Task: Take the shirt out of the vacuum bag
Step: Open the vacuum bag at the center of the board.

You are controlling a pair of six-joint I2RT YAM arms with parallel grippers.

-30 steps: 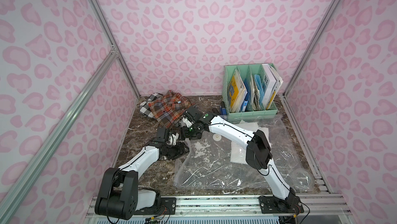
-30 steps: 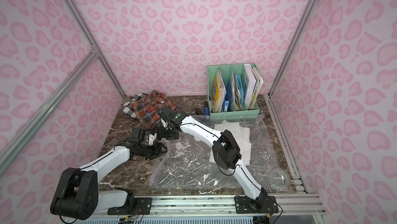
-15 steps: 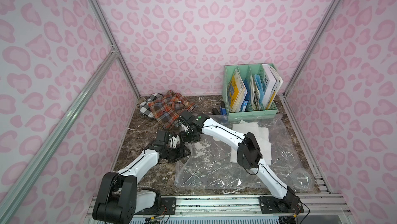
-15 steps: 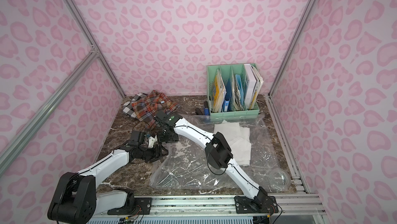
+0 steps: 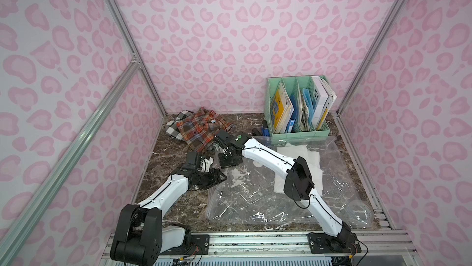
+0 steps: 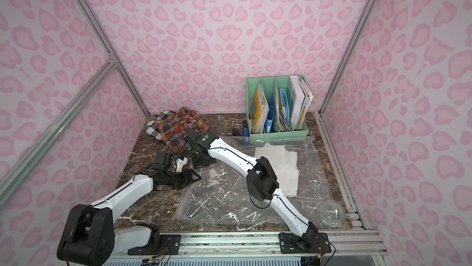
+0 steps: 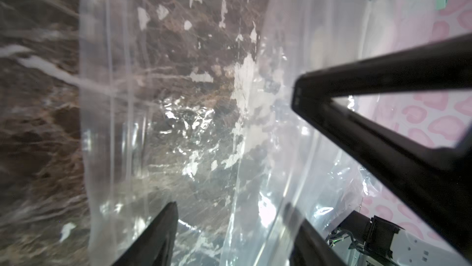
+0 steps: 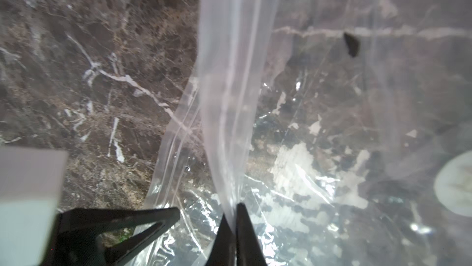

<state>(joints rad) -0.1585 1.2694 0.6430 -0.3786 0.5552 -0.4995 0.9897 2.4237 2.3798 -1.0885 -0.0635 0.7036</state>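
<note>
The clear vacuum bag (image 5: 268, 195) lies flat on the marble table, its white valve (image 5: 258, 164) near the right arm. A plaid shirt (image 5: 201, 129) lies crumpled outside the bag at the back left. My right gripper (image 5: 227, 161) is shut on a raised strip of the bag's edge (image 8: 229, 98), pinched between its fingertips (image 8: 233, 208). My left gripper (image 5: 217, 175) stands open at the same edge just in front, and one of its fingers (image 7: 298, 226) shows through a plastic layer. White folded sheets (image 5: 298, 165) lie in or under the bag; I cannot tell which.
A green file organizer (image 5: 298, 109) with books stands at the back right. Small dark blue items (image 5: 265, 129) lie beside it. A clear round lid (image 5: 360, 211) rests at the front right corner. Pink patterned walls close in three sides.
My right gripper stayed close to the left gripper and shut on the bag's edge. The left gripper opened slightly wider.
</note>
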